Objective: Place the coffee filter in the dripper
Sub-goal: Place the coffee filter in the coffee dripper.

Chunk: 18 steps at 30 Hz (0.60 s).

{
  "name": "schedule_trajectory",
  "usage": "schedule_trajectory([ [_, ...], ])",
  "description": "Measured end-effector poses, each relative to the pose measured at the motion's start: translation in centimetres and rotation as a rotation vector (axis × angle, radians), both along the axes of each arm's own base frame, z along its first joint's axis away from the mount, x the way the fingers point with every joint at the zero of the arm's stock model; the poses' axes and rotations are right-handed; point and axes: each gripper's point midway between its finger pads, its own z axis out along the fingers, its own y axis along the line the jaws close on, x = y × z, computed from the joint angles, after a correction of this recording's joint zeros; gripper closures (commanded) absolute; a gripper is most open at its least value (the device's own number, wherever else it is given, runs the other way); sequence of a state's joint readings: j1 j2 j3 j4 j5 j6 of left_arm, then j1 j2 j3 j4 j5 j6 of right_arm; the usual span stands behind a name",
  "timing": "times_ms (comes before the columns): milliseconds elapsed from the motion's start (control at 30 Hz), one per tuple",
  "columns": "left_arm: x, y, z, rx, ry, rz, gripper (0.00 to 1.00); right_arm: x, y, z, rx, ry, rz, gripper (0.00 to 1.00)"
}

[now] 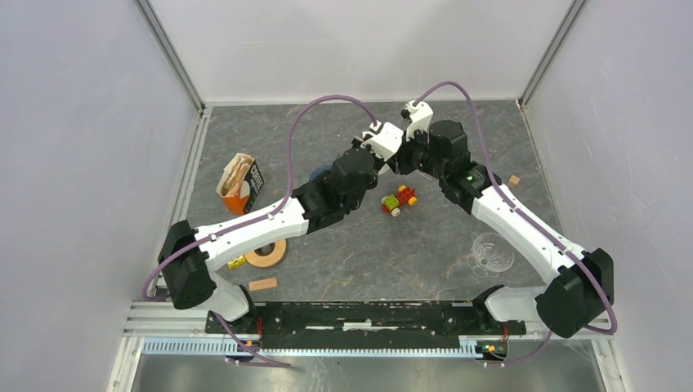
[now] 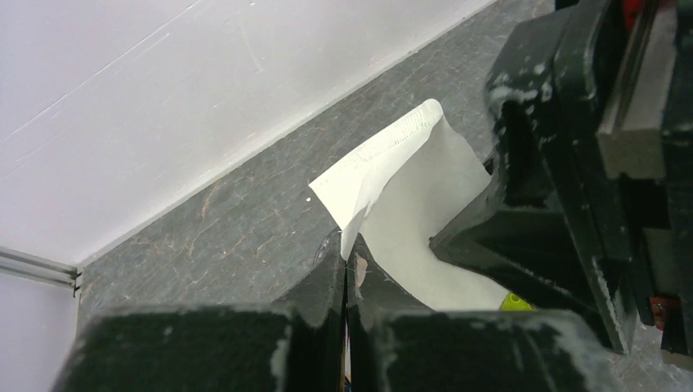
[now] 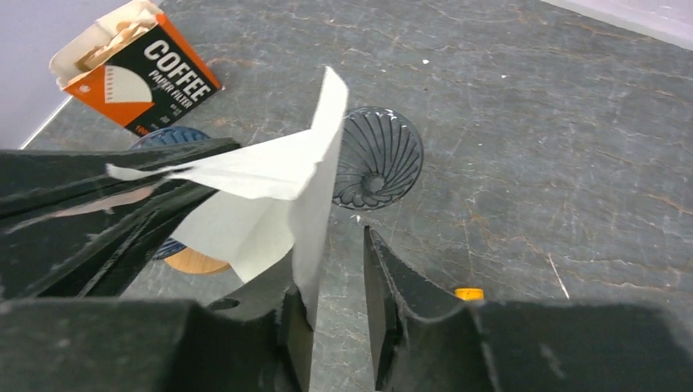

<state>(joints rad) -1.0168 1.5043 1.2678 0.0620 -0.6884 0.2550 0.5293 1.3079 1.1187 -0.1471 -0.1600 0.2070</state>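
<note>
Two hands meet in the air over the far middle of the surface (image 1: 359, 265), and the coffee filter (image 2: 409, 188) hangs between them.

Your left hand (image 2: 347, 263) is clamped on it. The two fingers are pressed together with a lower edge of the paper pinched at their tips. The rest of the filter fans up and away beyond them, partly unfolded.

Your right hand (image 3: 327, 249) has its fingers apart, with a plain gap between them. In the right wrist view the filter's free edge drops along the inner face of the finger on the left, while the other finger stands clear of the paper. This hand has no grip on it.

The dripper (image 3: 377, 159) sits on the surface below and just beyond the right hand's fingertips, its ribbed inside facing the wrist camera. The filter is held above it and to one side, not in it.

The coffee filter box (image 3: 135, 69) lies farther off, past the left hand's fingers, with its top open.
</note>
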Motion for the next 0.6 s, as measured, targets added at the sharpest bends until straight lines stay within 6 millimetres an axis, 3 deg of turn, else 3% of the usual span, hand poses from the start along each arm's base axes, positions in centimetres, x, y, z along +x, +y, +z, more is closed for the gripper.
schedule_trajectory([
  [133,-0.2,-0.2,-0.3,0.004,0.007,-0.02,0.98,-0.7,0.4,0.1,-0.01,-0.021,0.057,0.5],
  [267,-0.7,-0.4,-0.5,0.006,0.016,-0.056,0.98,-1.1,0.0,1.5,-0.033,-0.088,0.084,0.42],
  [433,-1.3,-0.8,-0.3,0.004,0.028,-0.114,0.98,-1.5,-1.0,3.5,-0.056,-0.172,0.087,0.37],
  [600,-2.1,-1.3,-0.9,0.027,0.06,-0.174,0.98,-1.4,-1.7,3.9,-0.099,-0.214,0.083,0.36],
])
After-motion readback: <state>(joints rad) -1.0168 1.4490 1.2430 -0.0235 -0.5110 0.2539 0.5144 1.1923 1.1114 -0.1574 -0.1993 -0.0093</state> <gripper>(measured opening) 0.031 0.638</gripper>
